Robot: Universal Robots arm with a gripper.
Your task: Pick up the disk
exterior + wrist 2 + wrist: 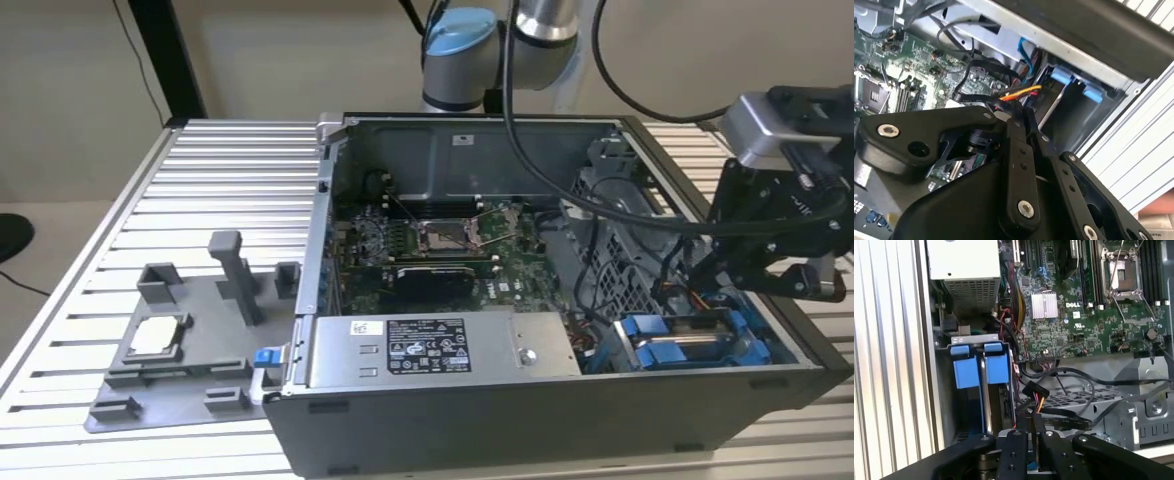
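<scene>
Your gripper [1032,424] hangs over the open computer case [534,430], fingers pinched together on nothing; the disk [979,371] sits in its blue carrier in the case's corner bay, apart from them.

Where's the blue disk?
The blue-framed silver disk sits in a corner of the open grey computer case, on the exterior view's right, beside the long grey power-supply box.

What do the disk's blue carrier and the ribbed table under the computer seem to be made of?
The disk's carrier looks like moulded plastic: an even bright blue with a soft sheen and rounded edges. The table looks like bare aluminium, probably extruded: long pale silver ribs, all alike, with a dull metallic shine.
</scene>
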